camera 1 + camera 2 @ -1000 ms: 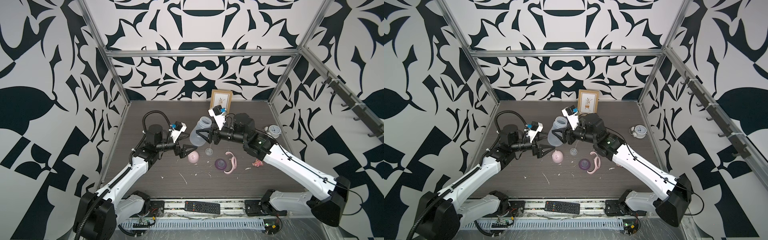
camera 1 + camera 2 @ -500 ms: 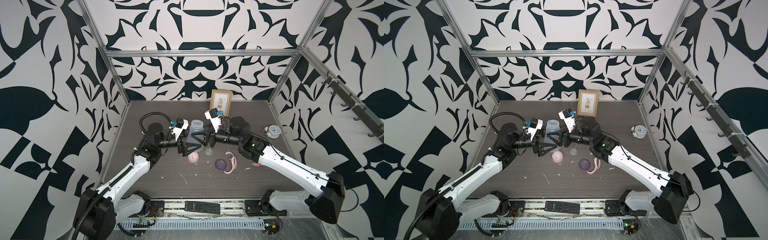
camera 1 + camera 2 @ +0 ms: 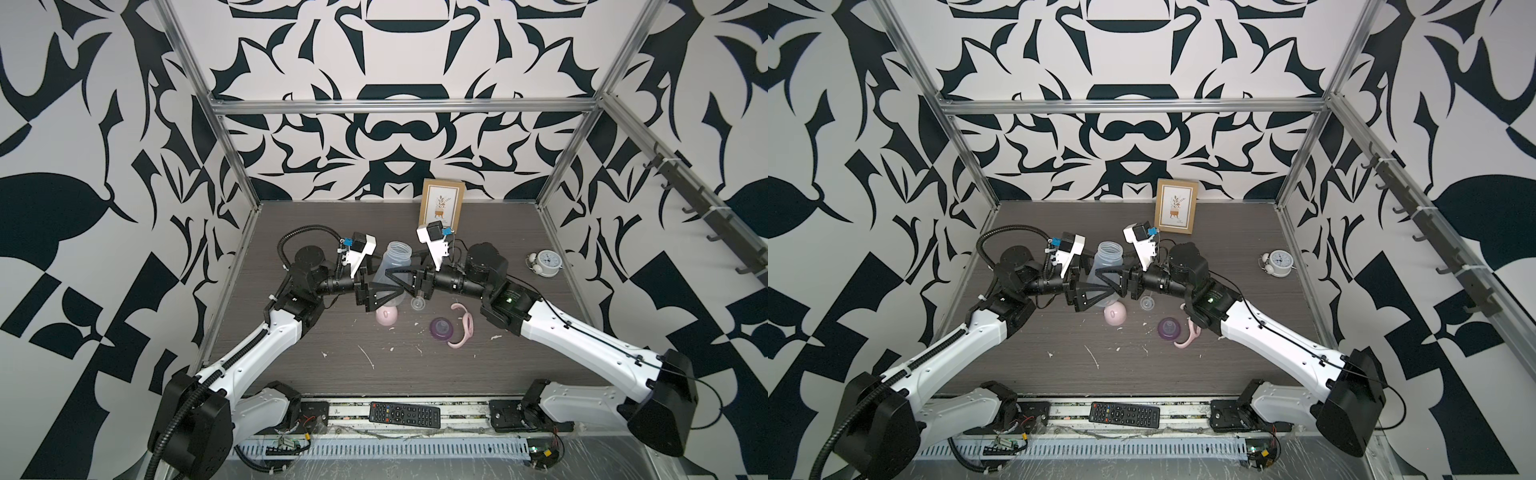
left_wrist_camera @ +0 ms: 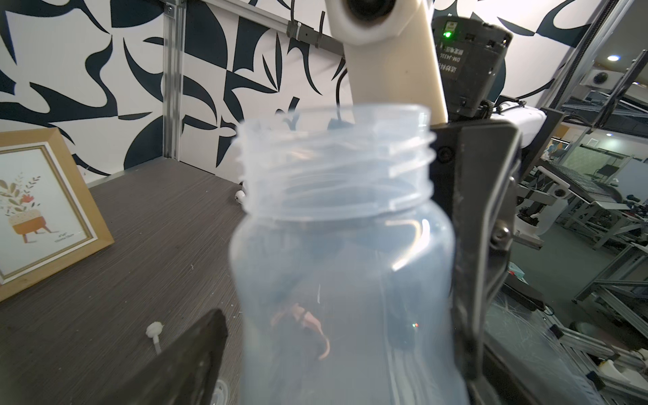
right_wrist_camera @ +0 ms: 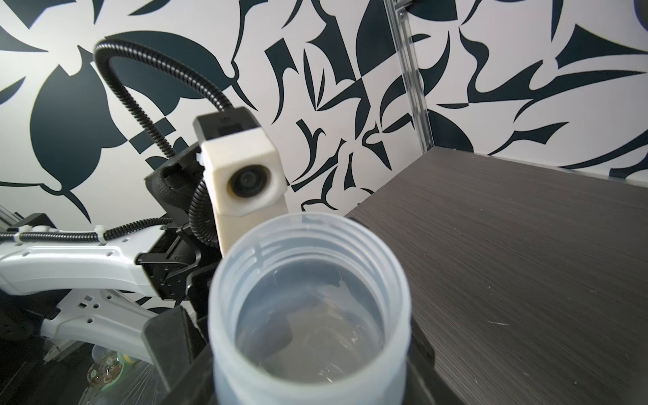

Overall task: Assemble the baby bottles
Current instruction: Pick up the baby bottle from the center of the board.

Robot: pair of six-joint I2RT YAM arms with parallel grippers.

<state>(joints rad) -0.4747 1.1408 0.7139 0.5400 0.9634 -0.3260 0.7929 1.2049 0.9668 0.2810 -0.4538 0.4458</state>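
While the right gripper (image 3: 397, 272) holds it, the bottle (image 3: 397, 252) stands mouth-up.

bottle (image 4: 343, 263) base cut off, handle ring (image 3: 1185, 338) half-hidden

Arms reach inward; left tool (image 3: 386, 289) spread wide, right tool (image 3: 397, 274) clamped

Translucent bottle (image 4: 343, 273): upright, centre of view, threaded neck open at the top. One black finger (image 4: 473, 245) lies against its side; a second black finger (image 4: 189, 364) stands just beside the opposite side. Behind, on the desk (image 4: 147, 252): a framed picture (image 4: 45, 207) and a small white scrap (image 4: 154, 329).
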